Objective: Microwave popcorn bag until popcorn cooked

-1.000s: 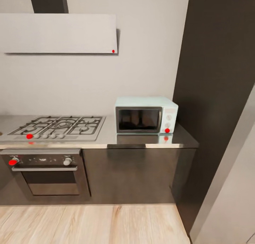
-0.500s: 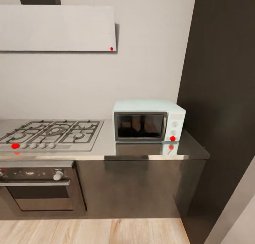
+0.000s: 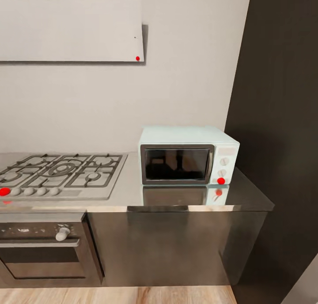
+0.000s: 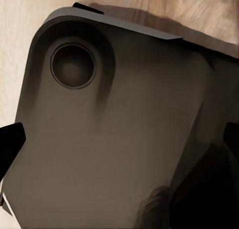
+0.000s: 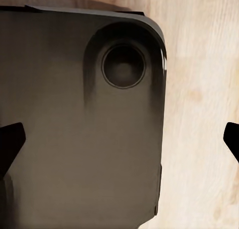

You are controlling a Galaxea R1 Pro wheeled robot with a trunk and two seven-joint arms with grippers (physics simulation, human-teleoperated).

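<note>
Head view: your microwave point(image 3: 187, 156) sits widthwise on the tabletop point(image 3: 132, 193), door facing you
Wrist views: dark base, wood floor; each tool's grip unclear

The head camera faces the microwave point(image 3: 188, 156) nearly square-on from slightly above and close in, the stove point(image 3: 59, 174) to the microwave's left and a dark tall cabinet point(image 3: 282, 132) to its right. Both wrist cameras point straight down, very near the robot's dark base point(image 4: 109, 139), each catching wooden floor point(image 5: 199, 114) beside it; the floor also edges the head view below the microwave.
</note>
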